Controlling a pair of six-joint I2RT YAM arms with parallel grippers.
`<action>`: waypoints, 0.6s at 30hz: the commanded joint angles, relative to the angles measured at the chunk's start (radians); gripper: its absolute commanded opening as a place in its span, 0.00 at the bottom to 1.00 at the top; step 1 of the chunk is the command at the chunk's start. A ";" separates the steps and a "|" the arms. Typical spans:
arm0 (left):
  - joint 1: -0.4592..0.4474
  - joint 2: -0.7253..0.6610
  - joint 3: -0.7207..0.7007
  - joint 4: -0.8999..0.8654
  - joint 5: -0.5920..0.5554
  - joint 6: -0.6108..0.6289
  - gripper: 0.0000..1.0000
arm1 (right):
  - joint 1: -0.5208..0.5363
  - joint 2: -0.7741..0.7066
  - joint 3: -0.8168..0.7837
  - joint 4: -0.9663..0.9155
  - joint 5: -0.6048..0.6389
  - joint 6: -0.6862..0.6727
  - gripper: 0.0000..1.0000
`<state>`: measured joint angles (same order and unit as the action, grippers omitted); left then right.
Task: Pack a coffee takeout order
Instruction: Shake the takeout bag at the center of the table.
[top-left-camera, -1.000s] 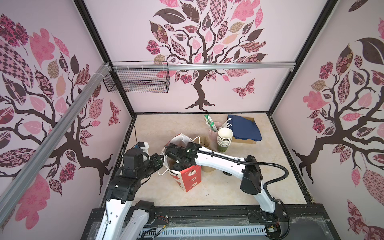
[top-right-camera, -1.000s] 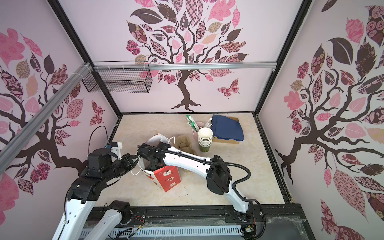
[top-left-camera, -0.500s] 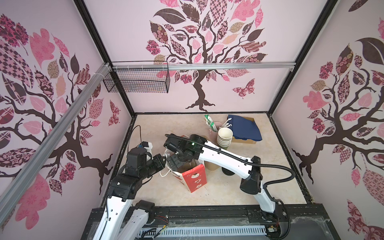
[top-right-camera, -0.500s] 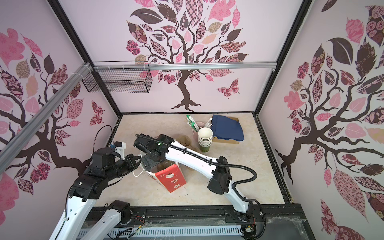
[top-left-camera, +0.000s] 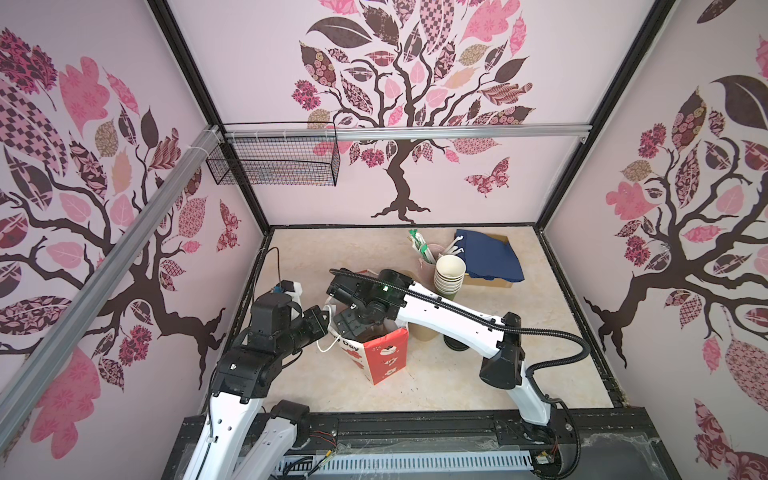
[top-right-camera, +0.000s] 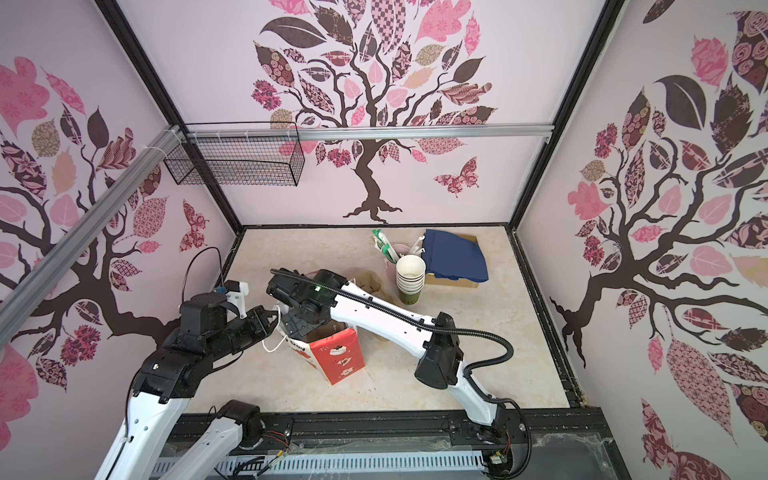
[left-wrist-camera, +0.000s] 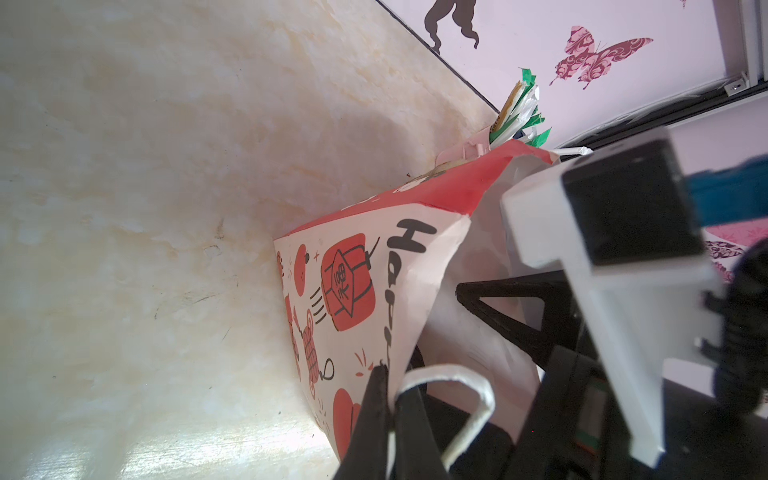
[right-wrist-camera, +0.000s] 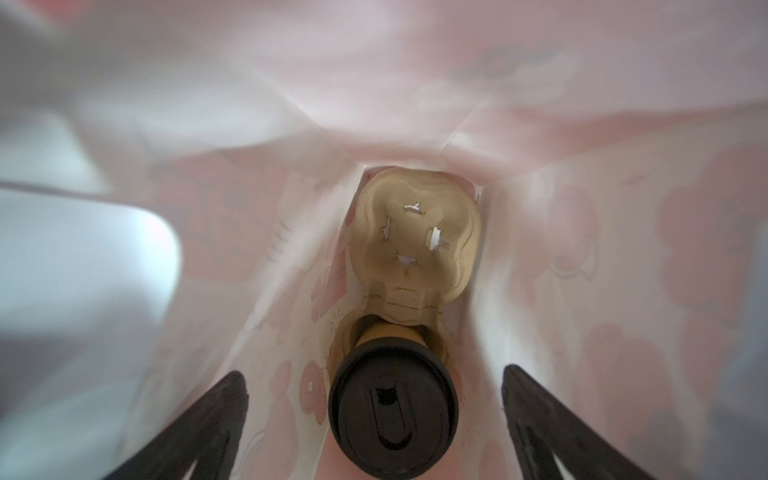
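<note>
Bagging step looks done: left pincer (left-wrist-camera: 388, 399) clamps the bag (top-left-camera: 384, 353) rim. Right pincer (right-wrist-camera: 374, 372), open, hangs over cup (right-wrist-camera: 392, 415) in carrier (right-wrist-camera: 415, 232). Next, probably: withdraw, fetch napkin (top-left-camera: 490, 257) at one o'clock.

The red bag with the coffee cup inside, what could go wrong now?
1. The left fingers pinch only one wall of the red paper bag; a pull could tear it or tip the bag.
2. The open right fingers are inside, over the lidded cup in the pulp carrier; lifting out crooked might snag the bag or knock the cup.
3. The navy napkin lies at the back, not packed yet; it could be forgotten.
</note>
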<state>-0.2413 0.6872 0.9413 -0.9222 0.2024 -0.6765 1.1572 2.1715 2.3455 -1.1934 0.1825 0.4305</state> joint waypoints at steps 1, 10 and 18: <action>-0.002 0.007 0.041 0.006 -0.005 0.020 0.05 | 0.001 -0.050 0.071 -0.027 0.018 0.010 0.97; -0.001 0.009 0.039 0.013 -0.006 0.014 0.04 | 0.004 -0.110 0.105 0.009 0.057 0.005 0.96; -0.001 0.016 0.046 0.015 -0.008 0.017 0.04 | 0.005 -0.157 0.222 0.036 -0.061 0.014 0.93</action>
<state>-0.2413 0.7033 0.9413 -0.9218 0.2024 -0.6735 1.1572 2.1033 2.5153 -1.1652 0.1654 0.4313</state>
